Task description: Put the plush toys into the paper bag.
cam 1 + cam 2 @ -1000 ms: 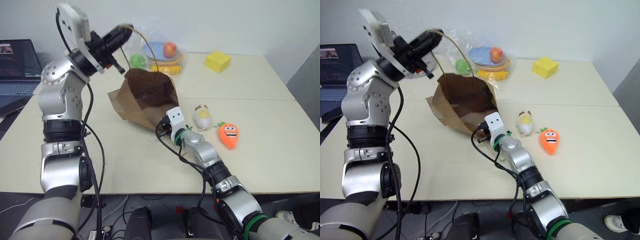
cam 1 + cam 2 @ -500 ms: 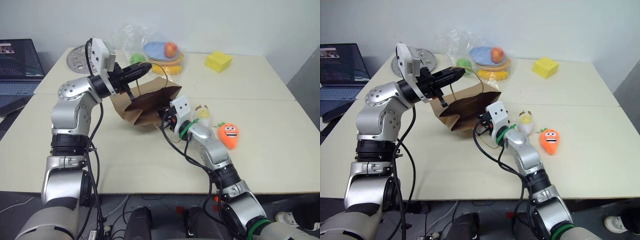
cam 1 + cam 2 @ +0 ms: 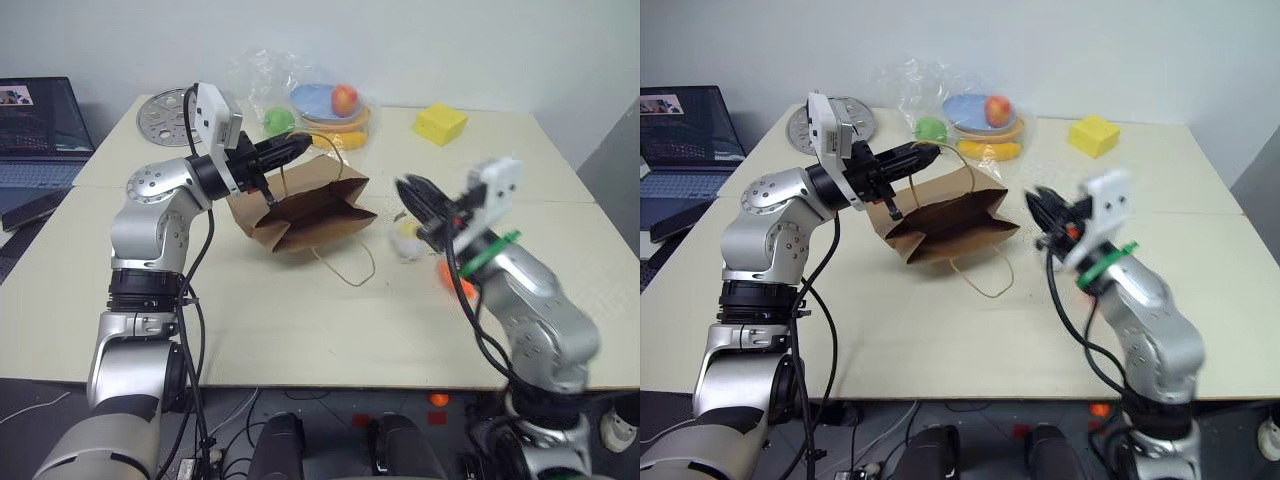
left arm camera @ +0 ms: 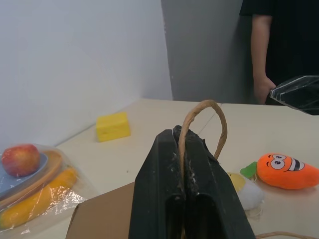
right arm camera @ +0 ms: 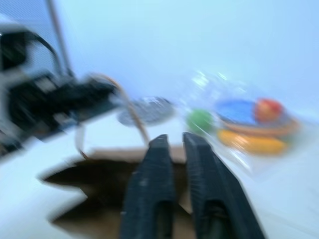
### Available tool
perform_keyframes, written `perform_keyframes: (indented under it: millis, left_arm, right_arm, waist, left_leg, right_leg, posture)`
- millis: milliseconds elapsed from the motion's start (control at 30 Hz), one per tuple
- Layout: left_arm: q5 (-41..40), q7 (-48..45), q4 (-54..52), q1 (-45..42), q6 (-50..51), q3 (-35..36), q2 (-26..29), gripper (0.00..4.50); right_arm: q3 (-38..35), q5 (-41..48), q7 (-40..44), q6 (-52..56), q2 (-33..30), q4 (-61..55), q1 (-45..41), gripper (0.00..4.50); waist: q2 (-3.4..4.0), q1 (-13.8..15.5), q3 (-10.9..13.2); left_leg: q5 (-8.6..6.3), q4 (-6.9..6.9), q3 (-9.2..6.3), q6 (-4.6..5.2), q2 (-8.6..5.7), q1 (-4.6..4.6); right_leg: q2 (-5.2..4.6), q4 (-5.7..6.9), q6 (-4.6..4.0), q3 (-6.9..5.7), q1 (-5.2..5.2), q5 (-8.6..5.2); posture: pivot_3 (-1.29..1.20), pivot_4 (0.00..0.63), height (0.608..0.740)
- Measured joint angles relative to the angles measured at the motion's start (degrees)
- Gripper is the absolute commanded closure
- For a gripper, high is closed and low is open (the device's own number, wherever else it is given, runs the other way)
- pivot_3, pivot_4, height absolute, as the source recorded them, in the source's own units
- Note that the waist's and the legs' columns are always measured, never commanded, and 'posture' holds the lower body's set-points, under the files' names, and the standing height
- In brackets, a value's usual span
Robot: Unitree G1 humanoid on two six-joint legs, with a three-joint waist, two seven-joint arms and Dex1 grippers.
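Surface (image 3: 300, 320), cream-coloured, carrying all items, with the paper bag (image 3: 310, 205) as landmark. Nearest the viewer, the bag's loose loop handle (image 3: 345, 265) trails forward from its mouth. To the right of the bag, raised above the surface, the right hand (image 3: 415, 200) has its fingers slightly apart and empty. Just behind that hand, right of the bag, lie the white-cream plush toy (image 3: 405, 240) and the orange carrot plush toy (image 4: 288, 171), both outside the bag. At the bag's upper left edge, the left hand (image 3: 295, 147) is clamped on the other handle (image 4: 202, 124), the bag leaning on the surface. Beyond the bag: fruit in clear plastic (image 3: 325, 105), yellow foam block (image 3: 440, 123).
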Motion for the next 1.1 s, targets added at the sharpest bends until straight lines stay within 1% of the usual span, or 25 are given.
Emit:
perform_keyframes:
  millis: [33,133,267,333,433,467,633,733,1067,1100]
  left_arm:
    - [0.0,-0.2,0.0,0.0,0.0,0.0,0.1,4.50]
    - [0.0,-0.6,-0.1,0.1,0.2,-0.2,0.2,4.50]
    - [0.0,-1.5,-0.5,0.7,1.1,-0.4,0.2,4.50]
    - [0.0,-1.6,-0.5,0.9,1.3,-0.4,0.2,4.50]
    - [0.0,-1.7,-0.7,0.9,1.3,-0.4,0.0,4.50]
    - [0.0,-1.8,-0.8,0.9,1.3,-0.5,0.0,4.50]
    - [0.0,-1.7,-0.9,0.9,1.3,-0.4,0.0,4.50]
    - [0.0,-1.5,-1.1,1.0,1.4,-0.4,0.0,4.50]
    - [-0.6,-1.1,-2.3,1.6,2.7,-0.2,0.0,4.50]
    - [-0.6,-1.1,-2.3,1.6,2.7,-0.1,0.0,4.50]
  right_arm:
    - [-1.2,-1.8,-1.5,0.8,-2.2,-0.5,3.4,2.56]
    - [-2.8,-3.9,-3.8,2.6,-4.4,-2.0,9.5,1.43]
    - [-3.5,-4.5,-6.7,6.7,-3.6,-6.0,19.5,0.01]
    - [-3.7,-4.5,-8.2,8.8,-1.8,-6.0,21.0,0.01]
    - [-3.7,-4.4,-10.3,8.9,2.8,-4.9,20.9,0.01]
    - [-3.3,-4.5,-10.7,8.8,3.5,-3.9,21.0,0.01]
    - [-2.1,-7.5,-12.2,7.1,1.8,-0.3,22.2,0.01]
    - [-1.5,-8.3,-12.0,4.6,1.5,0.6,22.2,0.59]
    - [-0.5,-10.1,-11.0,-0.1,0.4,2.8,22.2,4.34]
    - [-0.5,-10.1,-10.9,-0.4,0.3,3.3,22.2,4.46]
  waist:
    - [0.00,0.0,0.0]
    - [0.00,-0.3,0.0]
    - [0.00,-0.5,0.0]
    - [0.00,-0.6,0.0]
    - [-0.01,-0.6,0.0]
    - [0.00,-0.5,0.0]
    - [-0.01,-0.3,0.0]
    - [-0.01,-0.4,0.0]
    - [-0.01,-0.4,0.0]
    - [-0.01,-0.4,0.0]
  left_leg:
    - [0.00,0.00,0.05,0.00,-0.01,0.00]
    - [0.00,-0.01,0.09,0.01,0.01,0.02]
    - [0.00,-0.02,-0.06,0.01,0.10,0.05]
    - [0.00,0.00,-0.08,0.01,0.07,0.08]
    - [0.00,0.03,-0.26,0.01,-0.01,0.13]
    - [0.00,0.02,-0.24,0.01,-0.02,0.12]
    - [0.00,0.04,-0.07,0.00,-0.07,0.09]
    - [0.00,0.04,-0.09,0.01,-0.05,0.09]
    - [0.00,-0.01,-0.22,0.01,-0.03,0.08]
    - [0.00,-0.01,-0.22,0.00,-0.03,0.08]
  right_leg:
    - [-0.02,-0.01,0.00,0.04,-0.01,0.00]
    - [0.01,0.01,0.01,0.09,-0.04,0.00]
    - [0.13,0.07,0.01,0.03,-0.03,-0.01]
    - [0.13,0.09,0.02,0.08,-0.04,0.00]
    - [0.14,0.02,-0.05,0.08,0.00,-0.01]
    - [0.13,0.00,-0.06,0.09,0.00,-0.02]
    - [0.00,-0.06,-0.16,0.15,0.01,0.00]
    - [0.03,-0.07,-0.12,0.15,0.00,0.02]
    - [0.13,-0.01,-0.02,0.09,0.00,0.01]
    - [0.13,-0.01,-0.02,0.10,0.00,0.01]
  posture:
    - [0.00,0.150,0.740]
    - [0.00,0.150,0.740]
    - [0.00,0.150,0.740]
    - [0.00,0.150,0.740]
    - [0.00,0.150,0.740]
    - [0.00,0.150,0.740]
    - [0.00,0.150,0.740]
    - [0.00,0.150,0.740]
    - [0.00,0.150,0.740]
    - [0.00,0.150,0.740]
